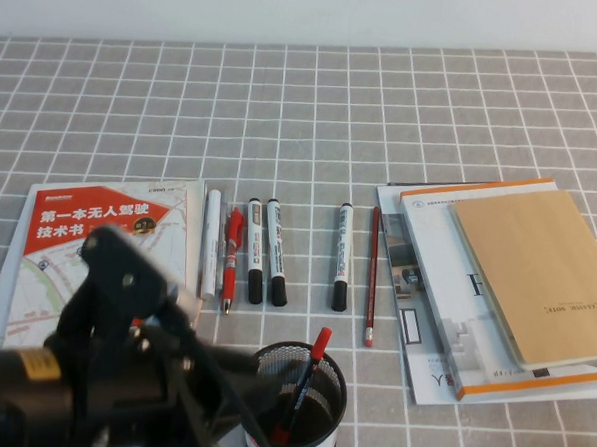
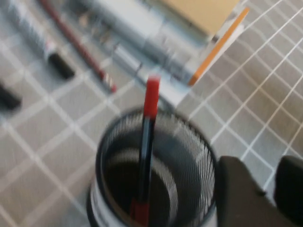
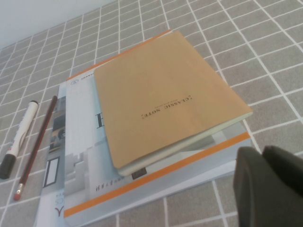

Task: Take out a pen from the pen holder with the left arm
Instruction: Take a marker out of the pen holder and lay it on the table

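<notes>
Left wrist view: left claw (image 2: 270, 182), barely parted, empty, beside black mesh holder (image 2: 105, 146); straddle red-capped pen (image 2: 147, 137) leaning 1 o'clock. Right claw (image 3: 264, 157) closed, by stacked books (image 3: 156, 94).

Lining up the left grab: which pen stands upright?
The red-capped pen in the mesh pen holder; the rest lie flat. Left hand beside the holder, right hand by the notebooks.

The grey tiled counter (image 1: 305, 104) carried an orange book (image 1: 88, 223), a white marker (image 1: 210, 241), a red pen (image 1: 232, 255), paired black-capped markers (image 1: 276, 252), a lone marker (image 1: 342, 256) and a red pencil (image 1: 372, 277). A book stack (image 1: 441, 376) lay at the right, and the mesh pen holder (image 1: 322, 440) stood at the near edge.
</notes>
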You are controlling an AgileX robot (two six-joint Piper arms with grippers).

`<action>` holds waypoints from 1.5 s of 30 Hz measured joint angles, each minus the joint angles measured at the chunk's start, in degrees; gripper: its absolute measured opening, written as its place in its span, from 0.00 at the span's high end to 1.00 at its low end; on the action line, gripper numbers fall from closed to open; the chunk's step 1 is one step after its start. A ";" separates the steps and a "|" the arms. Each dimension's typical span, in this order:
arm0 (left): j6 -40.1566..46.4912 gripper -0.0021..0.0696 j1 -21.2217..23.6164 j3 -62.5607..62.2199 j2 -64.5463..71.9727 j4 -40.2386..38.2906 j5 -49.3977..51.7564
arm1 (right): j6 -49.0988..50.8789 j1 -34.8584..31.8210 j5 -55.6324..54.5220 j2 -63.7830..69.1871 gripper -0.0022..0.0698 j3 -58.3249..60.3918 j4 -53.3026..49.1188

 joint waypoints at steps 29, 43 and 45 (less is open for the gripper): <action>35.89 0.24 0.00 -10.70 24.32 -16.86 -6.36 | 0.00 0.00 0.00 0.00 0.99 0.00 0.00; 33.76 0.24 0.00 -10.87 28.18 -18.16 -9.79 | 0.00 0.00 0.00 0.00 0.99 0.00 0.00; 33.67 0.25 0.00 -10.87 28.57 -18.16 -10.73 | 0.00 0.00 0.00 0.00 0.99 0.00 0.00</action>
